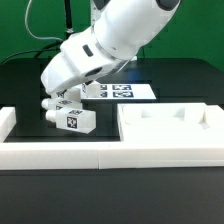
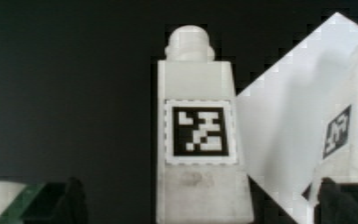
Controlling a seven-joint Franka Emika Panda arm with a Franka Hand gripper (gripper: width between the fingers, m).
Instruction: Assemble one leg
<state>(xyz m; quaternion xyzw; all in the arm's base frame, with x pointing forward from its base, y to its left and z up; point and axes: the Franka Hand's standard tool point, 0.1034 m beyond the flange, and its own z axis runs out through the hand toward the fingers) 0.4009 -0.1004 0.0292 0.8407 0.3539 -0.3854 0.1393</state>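
A leg, a short white post with a black-and-white tag, lies on its side on the black table, left of the white panel. My gripper is low over the leg's end on the exterior view's right. In the wrist view the leg runs straight out from between my jaws, with its tag facing up and its narrow peg at the far end. My gripper is open. The dark fingertips stand well apart on either side of the leg, with a gap on both sides.
The marker board lies behind the leg. A flat white corner with part of a tag lies close beside the leg in the wrist view. A long white wall runs across the table, with a raised end on the exterior view's left.
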